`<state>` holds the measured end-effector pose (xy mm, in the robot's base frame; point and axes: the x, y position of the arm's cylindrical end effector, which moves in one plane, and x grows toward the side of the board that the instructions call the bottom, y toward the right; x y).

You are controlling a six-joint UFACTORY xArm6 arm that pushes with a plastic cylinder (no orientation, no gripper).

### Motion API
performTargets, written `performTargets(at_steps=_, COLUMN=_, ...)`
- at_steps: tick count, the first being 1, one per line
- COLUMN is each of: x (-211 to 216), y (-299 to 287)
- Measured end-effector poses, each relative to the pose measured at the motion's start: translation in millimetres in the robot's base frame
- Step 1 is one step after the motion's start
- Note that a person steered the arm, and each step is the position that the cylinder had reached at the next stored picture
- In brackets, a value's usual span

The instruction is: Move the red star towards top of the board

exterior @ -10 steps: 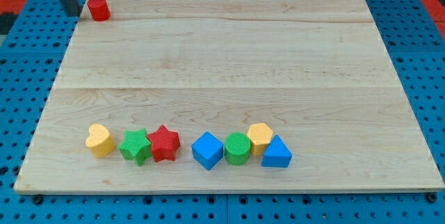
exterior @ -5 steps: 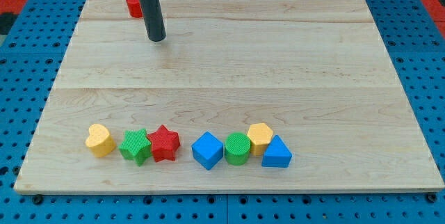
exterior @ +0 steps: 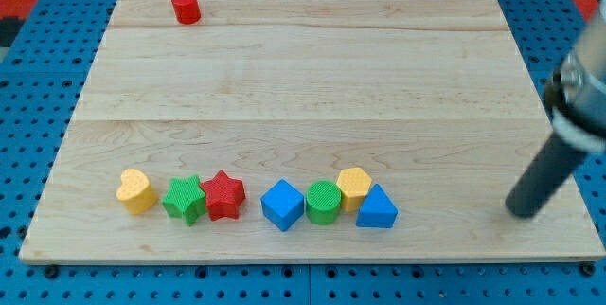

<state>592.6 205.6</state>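
Observation:
The red star (exterior: 223,195) lies near the board's bottom edge, left of centre, touching the green star (exterior: 184,199) on its left. My tip (exterior: 522,212) is on the board at the view's lower right, far to the right of the red star and right of the blue triangle (exterior: 377,208). The rod leans up to the view's right and is blurred.
A yellow heart (exterior: 136,190) lies left of the green star. A blue cube (exterior: 282,205), a green cylinder (exterior: 323,202) and a yellow hexagon (exterior: 353,188) sit in the bottom row. A red cylinder (exterior: 186,8) stands near the board's top left. The wooden board (exterior: 312,87) lies on blue pegboard.
My tip swept from the top left beside the red cylinder across the board to the lower right. The red cylinder shifted right early on, then stayed. The bottom row has not moved.

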Motion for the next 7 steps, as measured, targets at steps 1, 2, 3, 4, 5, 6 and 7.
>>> performTargets(at_steps=1, x=26, y=-121)
performTargets(at_steps=2, x=26, y=-179)
performTargets(at_steps=3, x=22, y=-272)
performTargets(at_steps=4, x=-18, y=-288)
performTargets(at_steps=5, x=-76, y=-299)
performTargets(at_steps=6, x=-110, y=-329)
performTargets(at_steps=7, x=-169, y=-317)
